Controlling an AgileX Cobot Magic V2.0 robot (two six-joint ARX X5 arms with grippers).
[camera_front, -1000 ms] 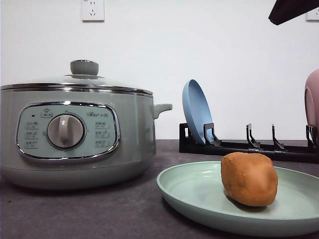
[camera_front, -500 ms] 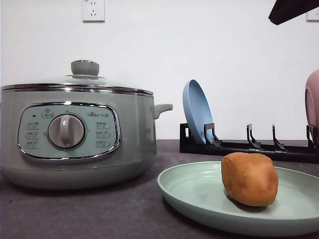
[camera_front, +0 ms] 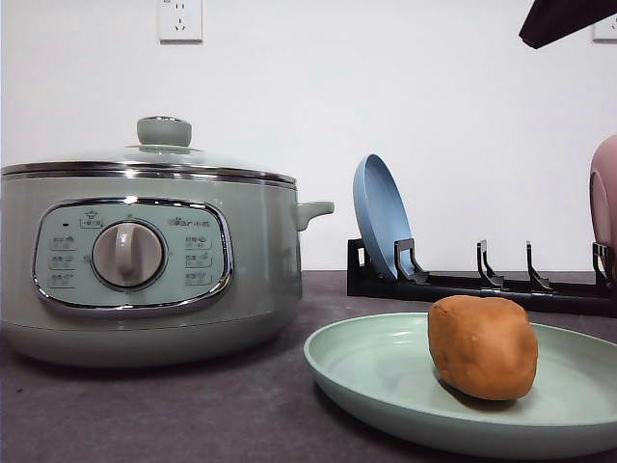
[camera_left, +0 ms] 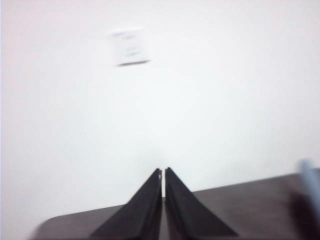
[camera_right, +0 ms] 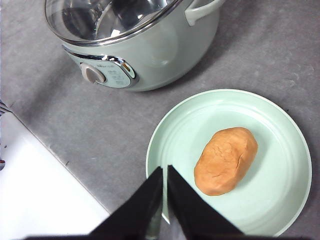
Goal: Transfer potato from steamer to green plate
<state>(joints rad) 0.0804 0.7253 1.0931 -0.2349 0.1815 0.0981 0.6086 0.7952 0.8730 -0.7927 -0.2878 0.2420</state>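
Observation:
The orange-brown potato (camera_front: 482,347) (camera_right: 225,160) lies on the pale green plate (camera_front: 386,371) (camera_right: 280,130), right of the steamer (camera_front: 145,260) (camera_right: 135,45). The steamer's knobbed glass lid sits on the pot. My right gripper (camera_right: 164,172) hangs high above the plate's near rim, shut and holding nothing, apart from the potato. A dark piece of the right arm (camera_front: 569,19) shows in the front view's upper right corner. My left gripper (camera_left: 163,172) is shut on nothing and faces the white wall, raised over the table.
A black dish rack (camera_front: 482,285) stands behind the plate with a blue plate (camera_front: 381,217) upright in it and a pink plate (camera_front: 604,203) at the right edge. A wall socket (camera_front: 179,19) is above the steamer. A white surface (camera_right: 40,195) borders the grey tabletop.

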